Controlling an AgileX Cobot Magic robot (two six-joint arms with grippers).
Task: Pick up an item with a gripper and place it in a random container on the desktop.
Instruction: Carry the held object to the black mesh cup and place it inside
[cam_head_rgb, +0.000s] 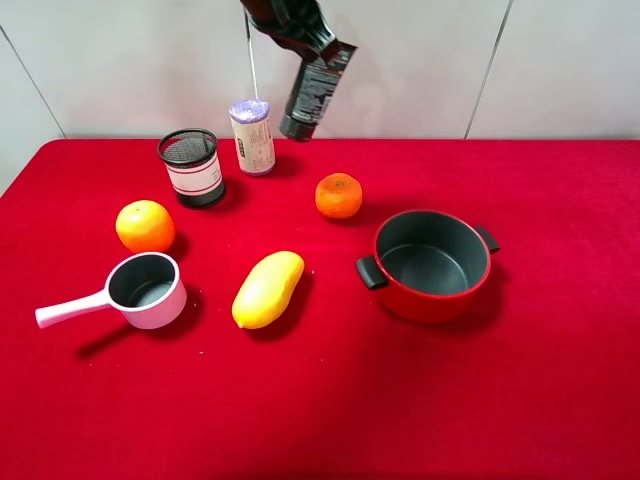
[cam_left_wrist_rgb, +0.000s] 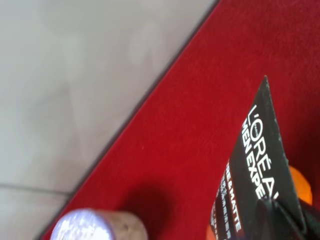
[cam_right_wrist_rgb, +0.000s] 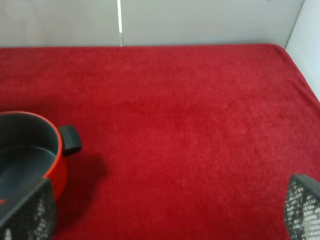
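The item, a dark squeeze tube (cam_head_rgb: 316, 90) with white print, hangs tilted in the air above the table's back edge, cap end down. My left gripper (cam_head_rgb: 318, 42) is shut on its flat crimped end. In the left wrist view the tube (cam_left_wrist_rgb: 255, 165) fills the lower right, with a dark fingertip (cam_left_wrist_rgb: 287, 222) clamped on it. The container, a black mesh cup (cam_head_rgb: 192, 167) with a white label band, stands on the red cloth to the left of and below the tube. My right gripper (cam_right_wrist_rgb: 165, 215) is open over bare cloth, its mesh-padded fingers (cam_right_wrist_rgb: 27, 210) wide apart.
A white bottle with a purple top (cam_head_rgb: 252, 136) stands just left of the hanging tube. Two oranges (cam_head_rgb: 339, 195) (cam_head_rgb: 145, 225), a yellow mango (cam_head_rgb: 267, 289), a pink saucepan (cam_head_rgb: 145, 290) and a red two-handled pot (cam_head_rgb: 430, 265) lie on the red cloth.
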